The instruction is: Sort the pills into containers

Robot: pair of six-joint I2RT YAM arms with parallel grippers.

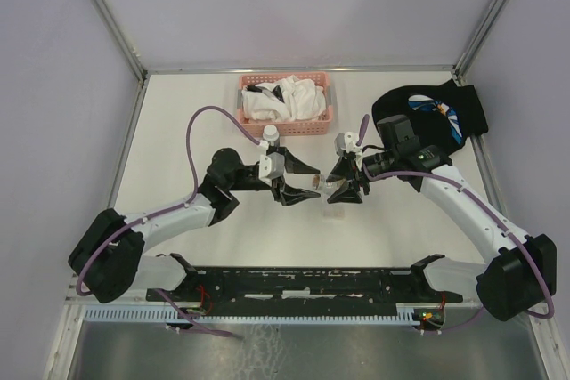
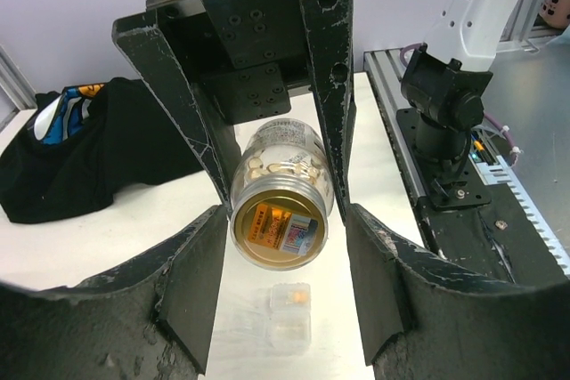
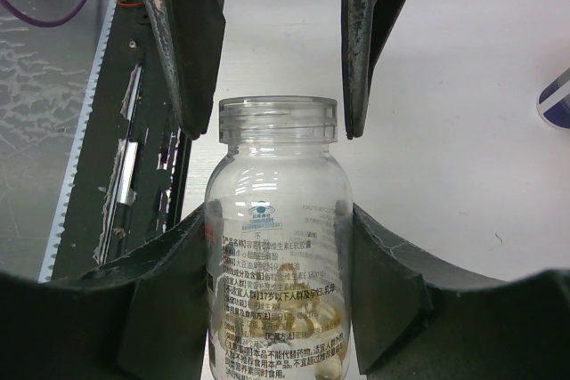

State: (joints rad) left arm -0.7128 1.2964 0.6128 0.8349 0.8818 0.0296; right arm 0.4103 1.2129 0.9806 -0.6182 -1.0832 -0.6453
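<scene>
With the right claw (image 3: 278, 220) clamped on the pill bottle (image 3: 278, 166) and the left claw (image 2: 283, 220) apart around its neck, overtilting may spill pills (image 3: 285, 318) past the clear container (image 2: 289, 313) on the worktop (image 1: 178, 131) beneath.

Chinese print on pill bottle (image 3: 278, 246), unreadably fine.

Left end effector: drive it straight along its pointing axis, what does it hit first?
The pill bottle, gold-coloured end toward it, held by the right end effector. Contact looks near for the left end effector, but depth is unclear.
</scene>
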